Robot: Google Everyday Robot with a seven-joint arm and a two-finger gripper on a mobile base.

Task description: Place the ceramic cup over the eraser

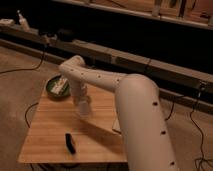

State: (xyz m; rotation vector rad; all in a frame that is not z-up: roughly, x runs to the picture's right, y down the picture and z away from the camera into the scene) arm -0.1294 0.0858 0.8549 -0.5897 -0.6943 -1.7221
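The ceramic cup (84, 109) is small and white and stands near the middle of the wooden table (47, 132). My gripper (81, 100) comes down onto the cup from above at the end of the big white arm, which hides the cup's top. The eraser (70, 143), a narrow black block, lies flat near the table's front edge, down and to the left of the cup and well apart from it.
A green bowl (53, 90) holding pale objects sits at the table's back left corner. A flat pale item (116, 125) lies at the right edge, partly behind the arm. Cables run across the floor, and a dark shelf unit stands behind.
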